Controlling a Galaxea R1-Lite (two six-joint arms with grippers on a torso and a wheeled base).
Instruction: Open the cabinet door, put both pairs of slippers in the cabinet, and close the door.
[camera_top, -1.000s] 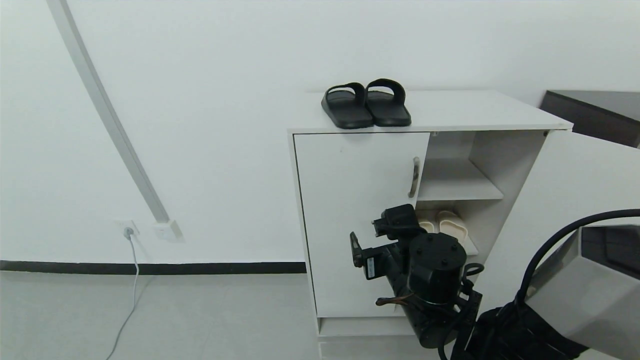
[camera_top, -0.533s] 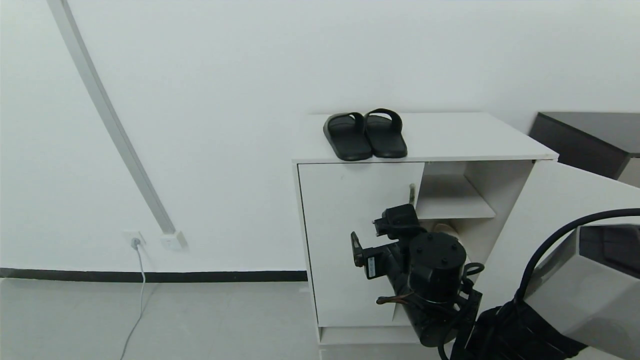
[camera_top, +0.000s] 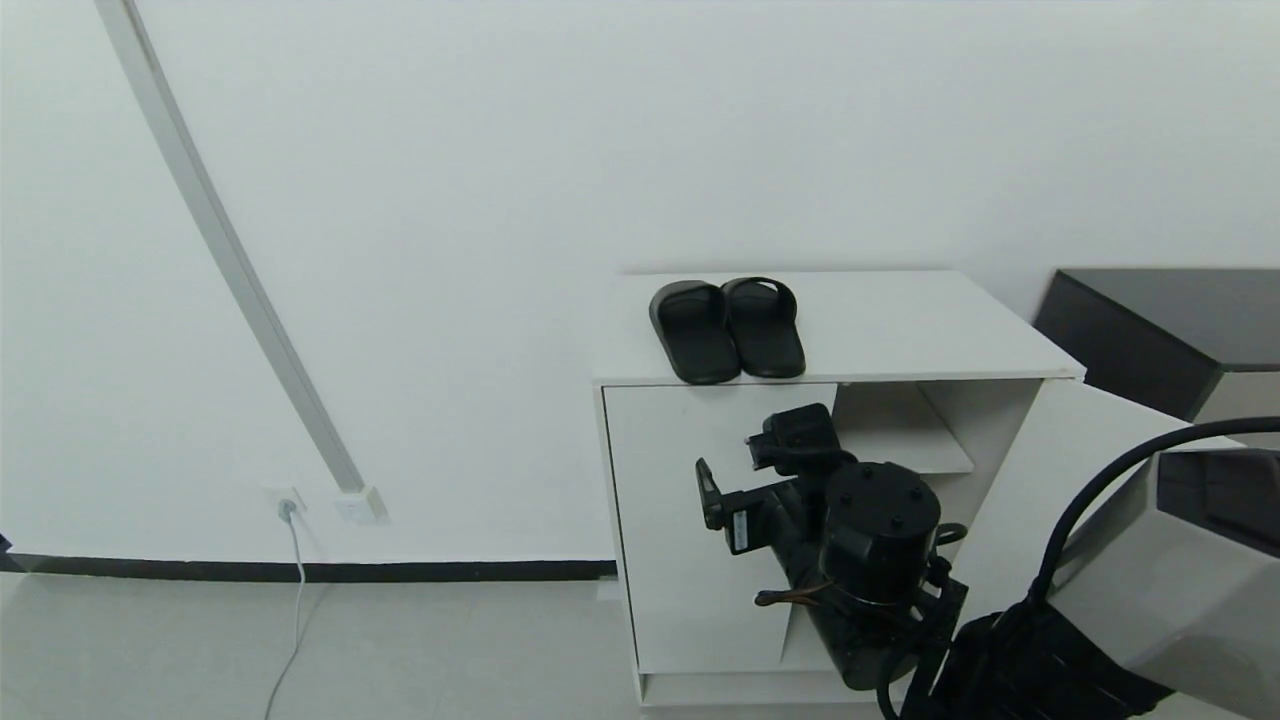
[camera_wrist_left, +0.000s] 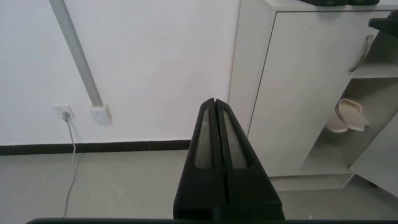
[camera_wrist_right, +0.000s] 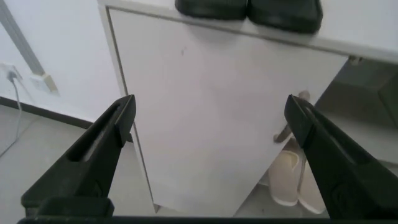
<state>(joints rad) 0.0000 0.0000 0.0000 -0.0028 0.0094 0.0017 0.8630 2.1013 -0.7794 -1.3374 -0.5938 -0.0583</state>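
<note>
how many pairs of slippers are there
2: black pair atop the cabinet; cream pair on a lower shelf inside it. Others may hide behind the shut door.

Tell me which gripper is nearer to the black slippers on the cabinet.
Right. The right gripper is before the closed door, just below the black slippers; the left gripper is farther back.

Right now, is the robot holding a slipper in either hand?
No. The left hand is shut on nothing, the right hand open and empty. Black slippers sit atop the cabinet.
</note>
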